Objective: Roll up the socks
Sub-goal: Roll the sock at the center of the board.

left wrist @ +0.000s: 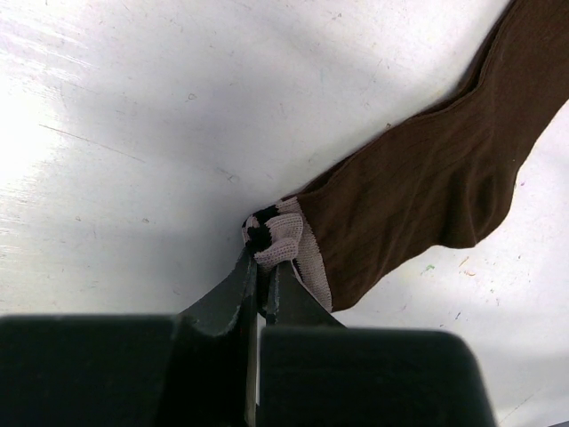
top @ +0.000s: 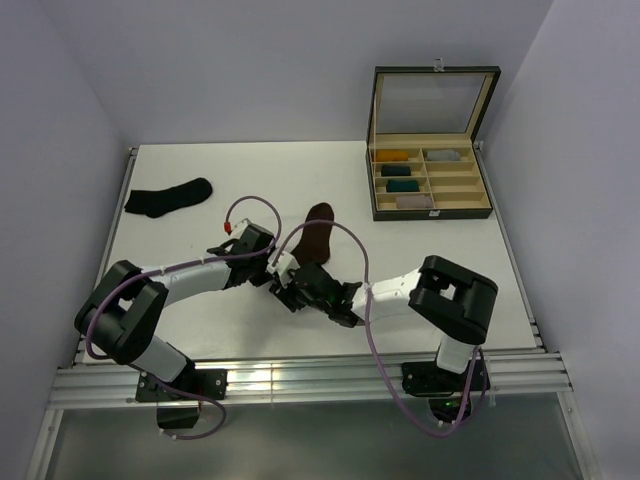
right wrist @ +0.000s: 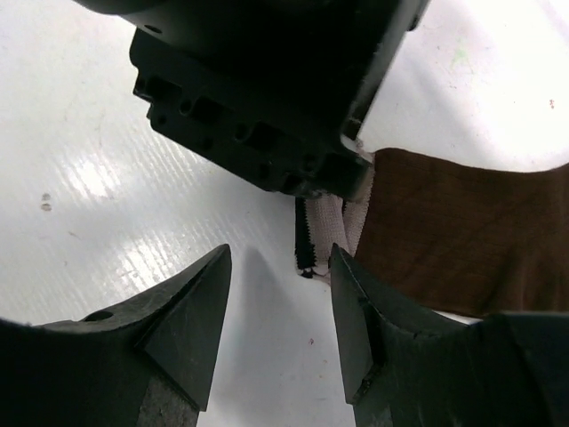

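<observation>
The black sock (top: pixel 168 197) lies apart at ten o'clock on the table (top: pixel 420 240). Mid-table, the left gripper (left wrist: pixel 260 267) has its fingers pinched shut on the striped cuff of the brown sock (left wrist: pixel 418 196), which stretches toward one o'clock. The right gripper (right wrist: pixel 280 302), fingers spread and empty, hovers just beside that cuff. Rolling looks barely begun. Next, the right gripper likely needs to pinch the cuff's free corner.

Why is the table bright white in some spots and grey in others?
Left wrist view: glare whitens the table at left; a grey shadow falls beside the brown sock. Right wrist view: streaky glare, the left gripper looms dark. Top view: even light.
</observation>
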You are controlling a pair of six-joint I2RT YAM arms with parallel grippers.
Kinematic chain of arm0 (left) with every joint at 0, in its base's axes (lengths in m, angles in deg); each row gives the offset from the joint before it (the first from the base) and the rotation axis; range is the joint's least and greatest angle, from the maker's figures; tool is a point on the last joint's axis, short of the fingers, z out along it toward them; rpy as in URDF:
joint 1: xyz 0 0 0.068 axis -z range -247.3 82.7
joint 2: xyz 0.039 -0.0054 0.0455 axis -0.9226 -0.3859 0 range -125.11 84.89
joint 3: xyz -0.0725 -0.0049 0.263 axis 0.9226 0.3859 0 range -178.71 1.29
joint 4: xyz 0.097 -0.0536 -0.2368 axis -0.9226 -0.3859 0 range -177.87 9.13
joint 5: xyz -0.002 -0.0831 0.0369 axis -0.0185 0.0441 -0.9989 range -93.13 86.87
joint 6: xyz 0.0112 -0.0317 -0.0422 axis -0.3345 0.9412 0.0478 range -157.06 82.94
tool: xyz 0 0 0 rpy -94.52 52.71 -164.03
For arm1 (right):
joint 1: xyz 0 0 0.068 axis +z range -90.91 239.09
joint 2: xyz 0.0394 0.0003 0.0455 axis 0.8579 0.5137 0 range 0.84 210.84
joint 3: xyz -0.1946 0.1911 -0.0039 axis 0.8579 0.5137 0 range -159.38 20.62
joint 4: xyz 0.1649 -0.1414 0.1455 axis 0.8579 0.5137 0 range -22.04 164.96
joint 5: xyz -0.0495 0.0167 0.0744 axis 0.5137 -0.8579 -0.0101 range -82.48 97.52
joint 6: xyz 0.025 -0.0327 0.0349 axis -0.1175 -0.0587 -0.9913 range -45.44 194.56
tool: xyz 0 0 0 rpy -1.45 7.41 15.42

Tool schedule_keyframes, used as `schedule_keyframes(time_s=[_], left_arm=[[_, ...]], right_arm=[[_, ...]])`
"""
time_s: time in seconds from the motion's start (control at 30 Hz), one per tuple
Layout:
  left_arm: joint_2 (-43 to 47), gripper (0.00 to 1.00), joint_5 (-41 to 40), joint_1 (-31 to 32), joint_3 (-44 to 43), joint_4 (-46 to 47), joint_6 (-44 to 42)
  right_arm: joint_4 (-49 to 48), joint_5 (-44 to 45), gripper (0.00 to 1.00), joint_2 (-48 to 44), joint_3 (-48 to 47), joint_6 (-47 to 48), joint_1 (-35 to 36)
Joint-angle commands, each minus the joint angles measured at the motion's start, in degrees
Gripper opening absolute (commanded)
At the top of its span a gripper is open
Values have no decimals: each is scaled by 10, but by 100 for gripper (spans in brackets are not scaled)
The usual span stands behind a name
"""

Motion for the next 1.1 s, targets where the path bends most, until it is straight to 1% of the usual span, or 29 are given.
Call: schedule_keyframes(time_s=[0.0,0.13,0.23,0.33,0.37,0.43,0.5,0.53,0.63,0.67,0.7,0.73,0.77,0.8,0.83,0.87,0.93,0.97,1.03,1.07], left_arm=[[-12,0,10,2,-6,-21,-12],[-10,0,11,2,-5,-21,-12],[-12,0,13,2,-3,-20,-11],[-12,0,15,2,-3,-20,-11],[-11,0,14,1,-4,-20,-10],[-10,0,13,1,-5,-21,-10],[-10,0,12,1,-6,-20,-6],[-9,0,13,1,-5,-19,-3],[-4,0,17,1,-1,-13,10],[-2,2,18,0,5,-10,14],[0,4,19,1,7,-8,19],[7,6,18,1,11,-4,28],[12,12,16,0,17,-2,33],[22,15,15,0,21,1,38],[29,18,14,0,25,6,48],[36,28,8,-1,33,10,53],[61,37,4,-3,42,16,68],[70,47,-4,-4,49,20,72],[96,55,-13,-5,55,23,82],[103,61,-16,-6,63,28,86]], right_arm=[[-32,37,56,18,-34,35,5],[-33,69,55,46,-46,41,9],[-29,73,54,67,-52,41,9],[-15,72,48,84,-56,37,9],[-8,69,43,85,-55,35,9],[-5,66,38,83,-51,30,9],[6,62,29,85,-52,22,9],[9,59,20,86,-49,16,9],[16,47,8,81,-48,1,9],[21,44,1,76,-47,-12,8],[24,37,0,73,-45,-21,5],[27,17,0,69,-46,-29,2],[34,2,0,64,-45,-58,-2],[35,-12,0,59,-39,-71,-8],[35,-47,0,56,-37,-85,-22],[40,-65,0,53,-36,-113,-31],[42,-95,0,50,-31,-141,-61],[34,-118,0,44,-25,-164,-70],[41,-151,0,40,-24,-185,-90],[35,-184,0,39,-21,-208,-112]])
